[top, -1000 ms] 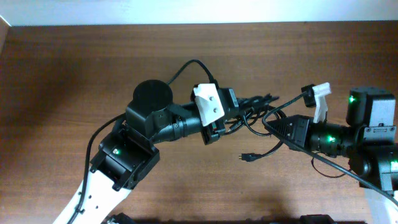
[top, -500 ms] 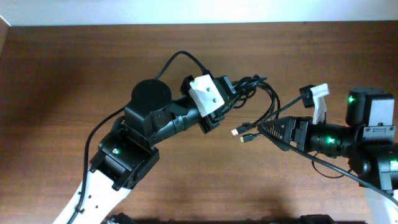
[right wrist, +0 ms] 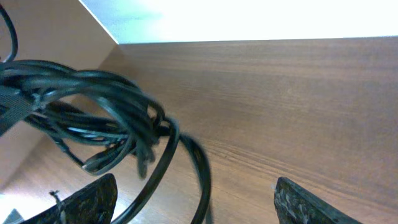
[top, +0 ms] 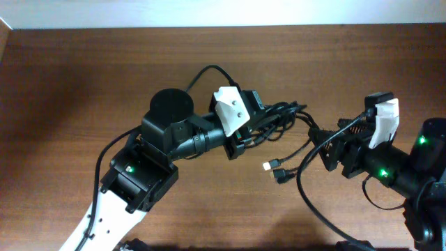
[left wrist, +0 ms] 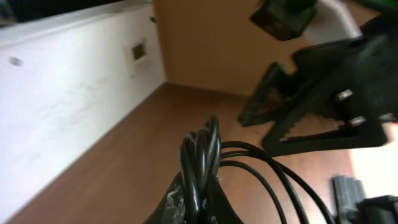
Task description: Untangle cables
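A tangle of black cables (top: 280,116) hangs above the brown table (top: 83,77) at the centre. My left gripper (top: 259,120) is shut on the bundle, and in the left wrist view the cables (left wrist: 202,152) rise out of the shut left gripper (left wrist: 199,200). Two loose plug ends (top: 273,167) dangle below the bundle. My right gripper (top: 316,146) stands open just right of the tangle. In the right wrist view two black strands run down through the open right gripper (right wrist: 196,190), touching neither dark finger (right wrist: 92,200); the cables (right wrist: 93,93) bunch at upper left.
A long black cable loop (top: 303,192) trails from the right gripper's own camera toward the table's front edge, over the right gripper (top: 390,171). The left arm's body (top: 171,132) crosses the middle-left. A white wall (right wrist: 249,18) borders the far edge.
My right gripper has opened and let go of a strand, and its arm has pulled back to the right and turned. The left gripper has dipped slightly with the bundle.
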